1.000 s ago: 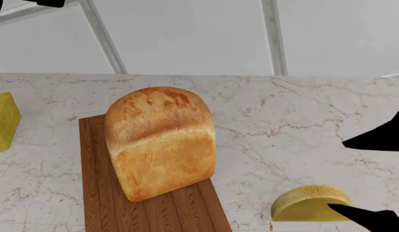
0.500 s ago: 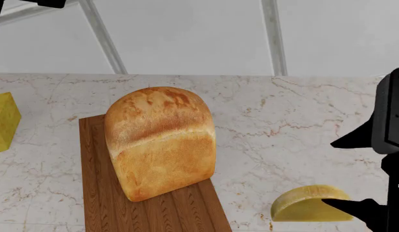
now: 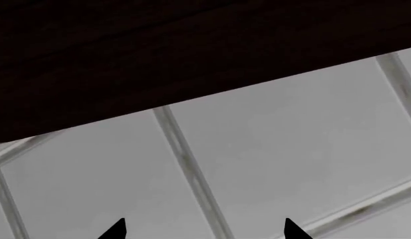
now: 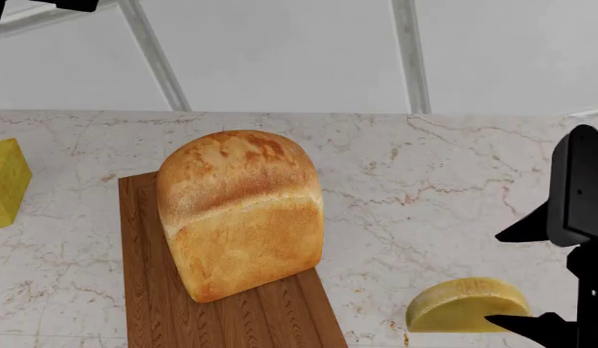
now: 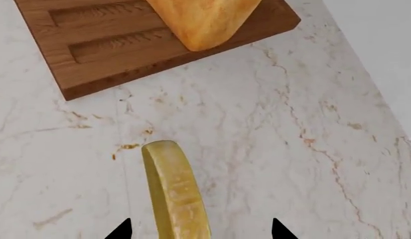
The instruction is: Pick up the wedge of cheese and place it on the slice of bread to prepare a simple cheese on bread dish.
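Note:
The wedge of cheese [image 4: 460, 304], a pale yellow half-disc, rests on the marble counter at the front right, standing on its flat cut side. My right gripper [image 4: 492, 278] is open and straddles it, one fingertip [image 4: 512, 233] behind it and the other in front. In the right wrist view the cheese [image 5: 173, 191] runs between the two tips of the right gripper [image 5: 199, 231], with gaps on both sides. The slice of bread [image 4: 241, 214], a golden loaf, stands on a wooden cutting board [image 4: 226, 315]. My left gripper [image 3: 203, 230] is open over grey panels, holding nothing.
A brighter yellow blocky cheese chunk [image 4: 5, 181] sits at the counter's far left edge. The marble counter [image 4: 414, 181] ends at a grey panelled wall [image 4: 279, 51] behind. The board and loaf [image 5: 205, 20] lie beyond the wedge in the right wrist view.
My right gripper has come further into view from the right and closed in around the cheese wedge. The wedge, loaf and board have not moved.

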`<state>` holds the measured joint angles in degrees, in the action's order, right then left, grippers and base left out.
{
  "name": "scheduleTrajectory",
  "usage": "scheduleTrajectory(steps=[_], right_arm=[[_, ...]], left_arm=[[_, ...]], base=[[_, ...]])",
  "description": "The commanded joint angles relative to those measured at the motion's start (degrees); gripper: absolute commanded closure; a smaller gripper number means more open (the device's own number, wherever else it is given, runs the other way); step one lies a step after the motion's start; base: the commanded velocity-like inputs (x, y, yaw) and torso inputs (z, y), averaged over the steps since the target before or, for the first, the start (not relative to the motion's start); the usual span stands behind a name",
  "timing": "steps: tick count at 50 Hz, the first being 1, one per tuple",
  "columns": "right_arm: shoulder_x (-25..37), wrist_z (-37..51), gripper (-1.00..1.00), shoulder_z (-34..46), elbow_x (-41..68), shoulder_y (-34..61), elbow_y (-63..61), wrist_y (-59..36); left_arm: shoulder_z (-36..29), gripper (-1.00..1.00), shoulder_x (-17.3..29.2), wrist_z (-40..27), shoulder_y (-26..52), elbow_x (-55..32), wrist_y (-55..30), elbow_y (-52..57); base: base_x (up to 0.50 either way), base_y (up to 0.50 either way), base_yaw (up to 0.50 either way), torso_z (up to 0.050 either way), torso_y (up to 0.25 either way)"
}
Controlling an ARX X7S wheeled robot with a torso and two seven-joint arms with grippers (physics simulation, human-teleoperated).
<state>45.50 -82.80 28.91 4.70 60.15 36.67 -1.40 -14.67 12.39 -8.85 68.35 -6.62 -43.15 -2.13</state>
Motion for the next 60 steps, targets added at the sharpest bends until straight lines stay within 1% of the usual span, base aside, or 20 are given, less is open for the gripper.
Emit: scheduleTrajectory(steps=[1,8,11,14,20,25,30,43,51,60], right_arm=[[-0.1,-0.6,-1.00,1.0,-0.7,0.0,1.5,1.5],[-0.1,-2.7,-1.00,2.0,-0.3,0.7,4.0,4.1],[-0.6,-3.2,-1.00,3.1,-1.4,2.3,8.3,6.5],[-0.3,-3.9,-1.00,3.5,-1.3,3.2,8.8,7.0],[0.4,-2.9,-1.00,3.8,-0.5,0.9,9.5,8.4],[0.4,-3.3,-1.00,4.1,0.1,0.8,10.9,9.7],[-0.6,-3.2,-1.00,4.7,-0.2,2.1,17.2,13.3],[-4.6,-3.4,-1.00,7.9,-3.7,10.2,38.0,25.1],[-6.7,-3.0,-1.00,8.8,-4.2,11.3,38.3,25.2],[-7.6,-2.4,-1.00,9.0,-4.2,10.0,38.3,24.6]], left_arm=[[0.8,-1.00,0.1,-0.5,-3.2,-0.6,-0.3,3.3],[0.6,-1.00,0.2,-0.5,-3.1,-0.7,-0.4,3.1],[0.6,-1.00,0.2,-0.7,-3.1,-0.8,-0.4,3.2],[0.5,-1.00,0.2,-0.7,-3.0,-0.8,-0.5,3.1],[0.3,-1.00,0.3,-0.8,-3.0,-0.9,-0.5,3.0],[0.3,-1.00,0.4,-0.9,-3.0,-1.0,-0.6,3.1],[0.2,-1.00,0.4,-0.9,-3.0,-1.0,-0.5,2.8],[-0.1,-1.00,0.5,-1.1,-2.8,-1.3,-0.6,2.5],[-0.2,-1.00,0.6,-1.3,-2.8,-1.4,-0.8,2.8],[-0.4,-1.00,0.7,-1.4,-2.8,-1.5,-0.4,2.4]], base=[[0.00,0.00,0.00,0.000,0.000],[0.00,0.00,0.00,0.000,0.000],[0.00,0.00,0.00,0.000,0.000],[0.00,0.00,0.00,0.000,0.000],[0.00,0.00,0.00,0.000,0.000],[0.00,0.00,0.00,0.000,0.000],[0.00,0.00,0.00,0.000,0.000],[0.00,0.00,0.00,0.000,0.000],[0.00,0.00,0.00,0.000,0.000],[0.00,0.00,0.00,0.000,0.000]])
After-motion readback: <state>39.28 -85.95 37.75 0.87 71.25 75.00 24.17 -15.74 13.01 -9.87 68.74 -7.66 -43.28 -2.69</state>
